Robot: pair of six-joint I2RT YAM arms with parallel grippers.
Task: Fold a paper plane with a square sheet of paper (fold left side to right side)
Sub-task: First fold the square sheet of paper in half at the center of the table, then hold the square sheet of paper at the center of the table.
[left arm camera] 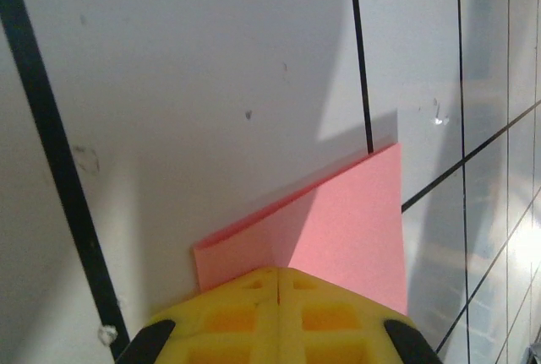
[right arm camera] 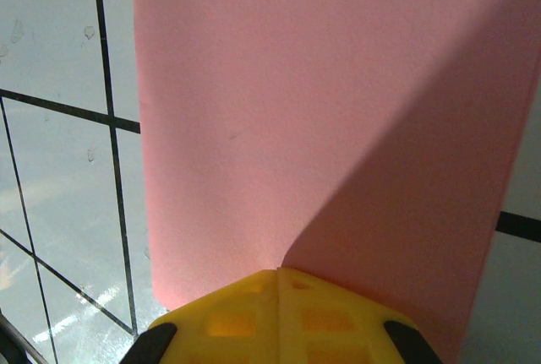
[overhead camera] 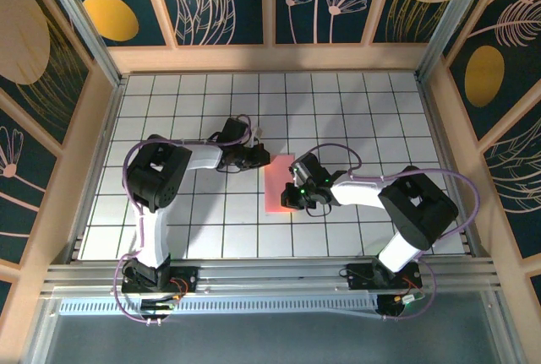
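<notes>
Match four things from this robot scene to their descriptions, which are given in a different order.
Things:
1. sheet of paper
2. left gripper
3. right gripper
4. table

Descriptions:
a. white tiles with black grid lines
b. shut, at the paper's far corner
c. salmon-pink, lying as a narrow rectangle
d. shut, on the paper's near part

Pairs: 1-c, 2-b, 3-d, 4-a

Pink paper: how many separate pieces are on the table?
1. The square sheet of paper, folded, lies on the table between the left gripper at its far corner and the right gripper. Another could hide under them.
</notes>
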